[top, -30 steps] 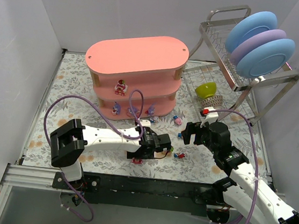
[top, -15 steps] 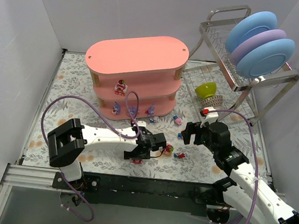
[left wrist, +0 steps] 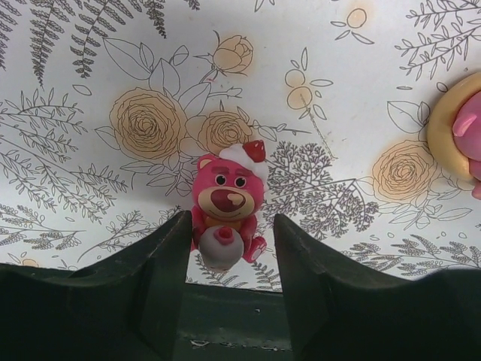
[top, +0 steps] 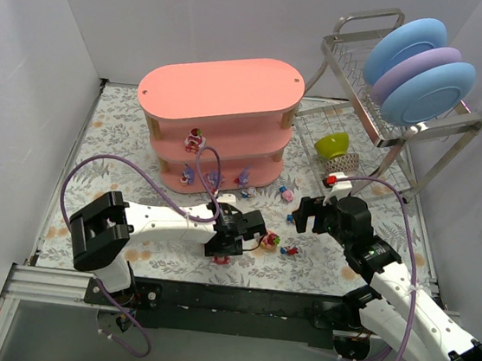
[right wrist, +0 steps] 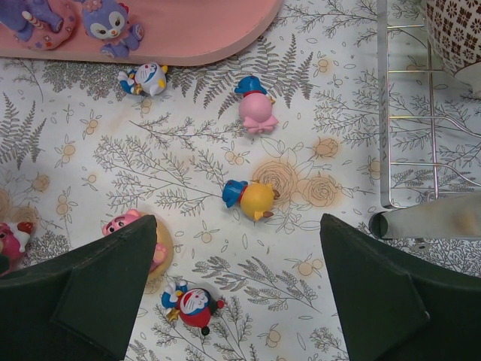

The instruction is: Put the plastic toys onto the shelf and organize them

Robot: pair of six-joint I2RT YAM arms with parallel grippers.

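Two white arms (top: pixel 167 218), black joints
Purple cables (top: pixel 117 159) loop off each; dark, wedge-shaped fingers (left wrist: pixel 143 278) sit at the tips.

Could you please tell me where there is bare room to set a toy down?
The top board of the shelf is bare, and so is the mat left of it. Loose toys crowd the mat in front of the shelf's right end.

You face a table (top: pixel 110 144) covered in a white sheet printed with grey ferns and pale orange roses. Plain white walls (top: pixel 26 78) close it in on the left, back and right. The light is soft and even. At the back right stands a metal wire dish rack (top: pixel 351 71) holding two round blue plates (top: pixel 409 39) and one round purple plate (top: pixel 435 63) upright. A black rail (top: pixel 236 300) runs along the near edge.
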